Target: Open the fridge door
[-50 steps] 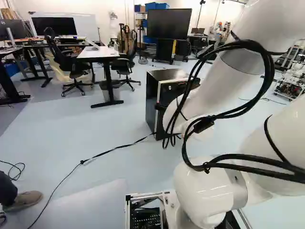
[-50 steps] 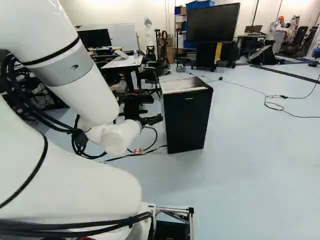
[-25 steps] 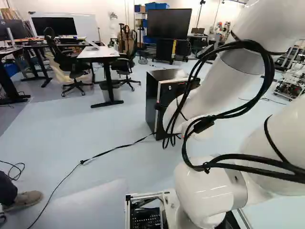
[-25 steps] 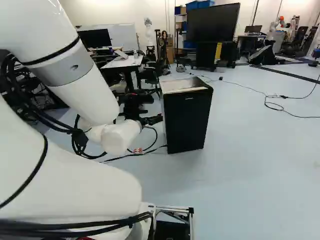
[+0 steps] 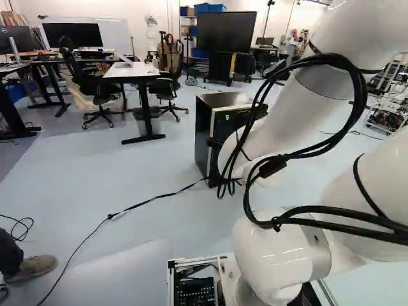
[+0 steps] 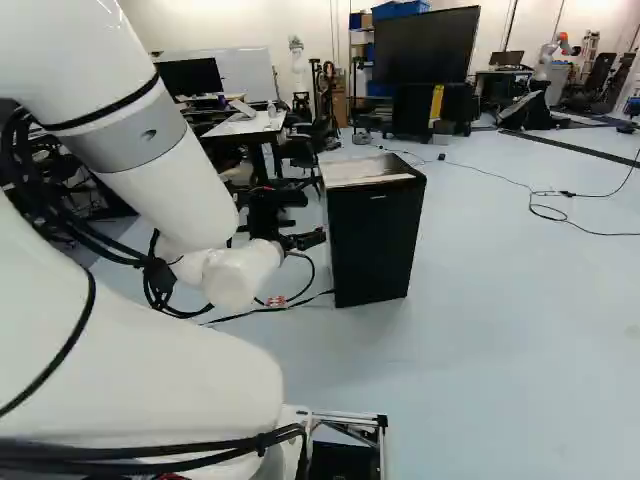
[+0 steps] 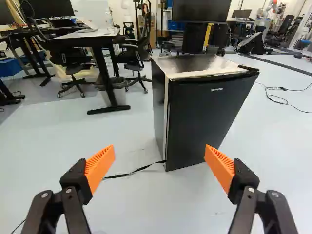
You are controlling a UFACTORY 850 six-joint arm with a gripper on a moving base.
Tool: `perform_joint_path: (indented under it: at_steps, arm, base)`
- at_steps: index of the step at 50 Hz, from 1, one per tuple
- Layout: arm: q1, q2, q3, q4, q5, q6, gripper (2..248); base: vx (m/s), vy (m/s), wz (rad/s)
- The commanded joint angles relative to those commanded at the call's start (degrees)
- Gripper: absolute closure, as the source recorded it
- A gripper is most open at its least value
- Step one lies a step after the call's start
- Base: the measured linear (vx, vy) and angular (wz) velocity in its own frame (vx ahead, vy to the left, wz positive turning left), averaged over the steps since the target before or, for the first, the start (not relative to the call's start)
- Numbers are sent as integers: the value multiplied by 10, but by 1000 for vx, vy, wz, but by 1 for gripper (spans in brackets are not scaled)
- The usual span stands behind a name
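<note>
The small black fridge (image 6: 375,235) stands on the floor ahead of the arm, its dark front door (image 7: 207,119) closed against the pale-edged body. My gripper (image 6: 312,218) is at the fridge's left in the right base view, partly behind the white wrist. In the wrist view the gripper (image 7: 160,152) has its orange pads wide apart with nothing held between them, and the fridge stands ahead, nearer the finger on its door side. No contact with the fridge shows there. The left base view shows the fridge's side (image 5: 203,137), its front largely covered by the arm.
A black cable (image 5: 143,203) runs over the floor to the fridge's foot. Behind are a white-topped desk (image 5: 131,70), office chairs (image 5: 95,83) and a large screen (image 6: 425,45). A person's shoe (image 5: 35,264) is at the left base view's near left.
</note>
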Motion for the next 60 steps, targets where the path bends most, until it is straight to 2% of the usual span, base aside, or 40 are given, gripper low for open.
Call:
perform_joint_path:
  at_steps: [60]
  arm:
    - [0, 0, 0, 0, 0, 0, 3]
  base:
    - [7, 0, -1]
